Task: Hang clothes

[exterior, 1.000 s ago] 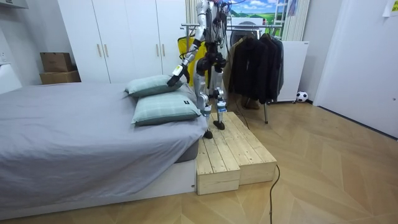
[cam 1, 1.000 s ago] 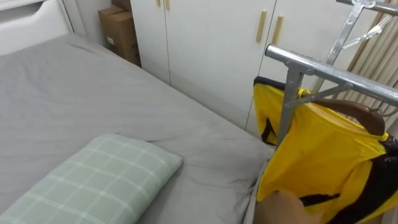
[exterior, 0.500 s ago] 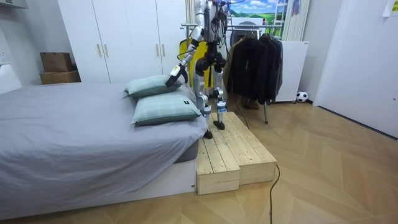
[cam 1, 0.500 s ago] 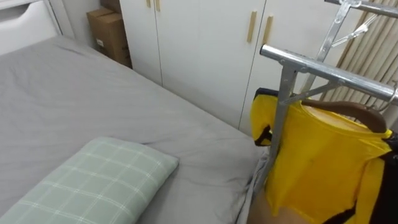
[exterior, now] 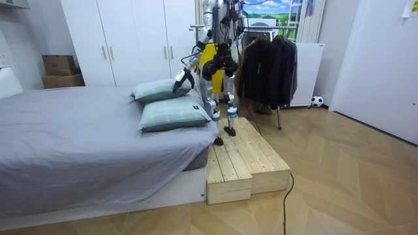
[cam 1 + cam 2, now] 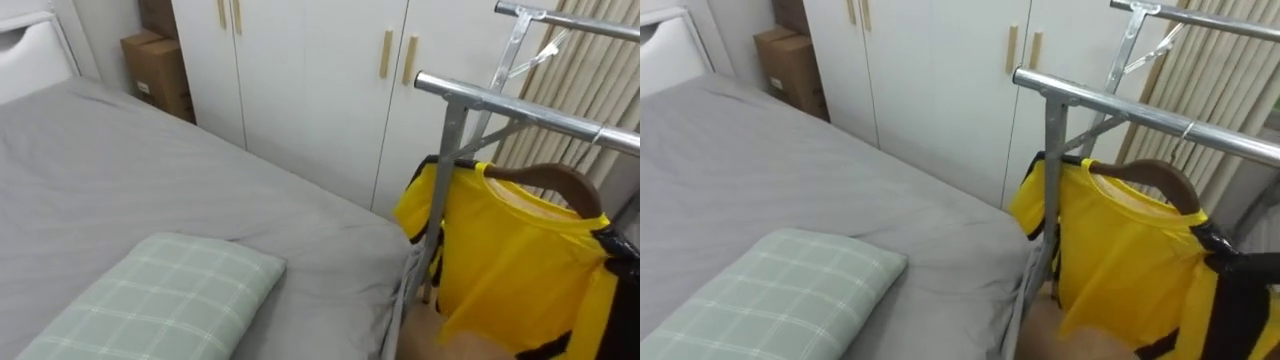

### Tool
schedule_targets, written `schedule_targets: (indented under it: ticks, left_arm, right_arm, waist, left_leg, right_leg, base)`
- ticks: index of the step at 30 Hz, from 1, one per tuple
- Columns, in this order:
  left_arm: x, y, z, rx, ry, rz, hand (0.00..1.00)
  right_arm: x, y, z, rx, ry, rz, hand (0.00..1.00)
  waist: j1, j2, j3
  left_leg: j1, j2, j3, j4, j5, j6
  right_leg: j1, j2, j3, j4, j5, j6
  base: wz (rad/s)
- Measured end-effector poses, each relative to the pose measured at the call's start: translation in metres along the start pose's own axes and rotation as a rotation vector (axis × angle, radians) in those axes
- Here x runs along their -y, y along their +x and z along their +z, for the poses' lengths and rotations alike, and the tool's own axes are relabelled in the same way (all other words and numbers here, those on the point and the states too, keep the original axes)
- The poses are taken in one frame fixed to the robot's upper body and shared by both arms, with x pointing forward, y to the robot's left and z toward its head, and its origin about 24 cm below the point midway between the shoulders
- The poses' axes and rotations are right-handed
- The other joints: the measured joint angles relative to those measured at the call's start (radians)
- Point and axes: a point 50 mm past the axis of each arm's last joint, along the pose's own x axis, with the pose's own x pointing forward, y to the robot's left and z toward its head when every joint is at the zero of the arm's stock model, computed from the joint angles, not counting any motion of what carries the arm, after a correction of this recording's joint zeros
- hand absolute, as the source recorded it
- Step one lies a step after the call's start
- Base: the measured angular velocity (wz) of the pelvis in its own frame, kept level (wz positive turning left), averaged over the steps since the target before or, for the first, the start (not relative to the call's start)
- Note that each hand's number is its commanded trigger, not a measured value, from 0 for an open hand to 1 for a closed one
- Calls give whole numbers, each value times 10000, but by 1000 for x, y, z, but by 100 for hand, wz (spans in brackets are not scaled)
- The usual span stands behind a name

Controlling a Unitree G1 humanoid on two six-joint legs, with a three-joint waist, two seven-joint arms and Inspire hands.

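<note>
— Where is the yellow shirt (image 6: 520, 250)?
— At our three o'clock, draped on its wooden hanger (image 6: 560, 180) just under the rack rail (image 6: 520, 108). We judge it light, soft and slippery, so we should take the hanger, not the cloth.
— And our left hand (image 5: 178, 83)?
— Low at nine o'clock, over the pillows (image 5: 160, 90). It is open and empty.

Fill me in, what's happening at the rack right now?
The robot stands on the wooden platform beside the bed, at the metal rack. A yellow shirt on a wooden hanger sits just below the rail; the hook is hidden. Its left hand reaches out over a pillow.
</note>
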Motion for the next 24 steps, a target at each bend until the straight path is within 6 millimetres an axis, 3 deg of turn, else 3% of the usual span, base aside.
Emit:
schedule_targets:
  ticks: [5, 11, 17, 19, 24]
  left_arm:
    - [-2, 0, -2, -178, -202, 107, 0]
    - [-4, -1, -10, -633, -819, 541, 0]
    - [-4, -3, -20, -1311, -1086, 744, 0]
    - [-7, -3, -24, -1616, -1177, 953, 0]
    - [-5, -5, -29, -1951, -1732, 1091, 0]
  right_arm:
    - [-7, -14, -3, 514, -271, 288, 0]
    - [-16, -25, -14, 477, 421, 91, 0]
    - [-10, -33, -21, 518, 1116, -709, 0]
    - [-10, -41, -33, 231, 1084, -861, 0]
    - [-10, -60, -62, -578, 873, -746, 0]
  waist:
    - [-204, -100, -1]
    - [-378, -295, 11]
    - [-637, -257, -15]
    - [-838, -242, -48]
    - [-989, -213, -27]
  left_leg:
    - [26, -89, 314, 148, -57, 160]
    - [242, 43, 993, -21, -56, 211]
    - [307, 61, 1444, -448, 104, 138]
    - [316, 98, 1459, -541, 137, 84]
    - [371, 104, 1575, -797, 215, -8]
  right_leg:
    - [-106, -19, 384, -28, 220, 31]
    - [-219, 69, 579, -172, 529, 25]
    - [-238, 425, 973, -902, 1049, -20]
    - [-218, 510, 1004, -1043, 1076, -29]
    - [-343, 595, 1071, -1071, 1074, -29]
  base:
    - [-25]
    - [-30]
    - [-27]
    - [-8]
    - [-7]
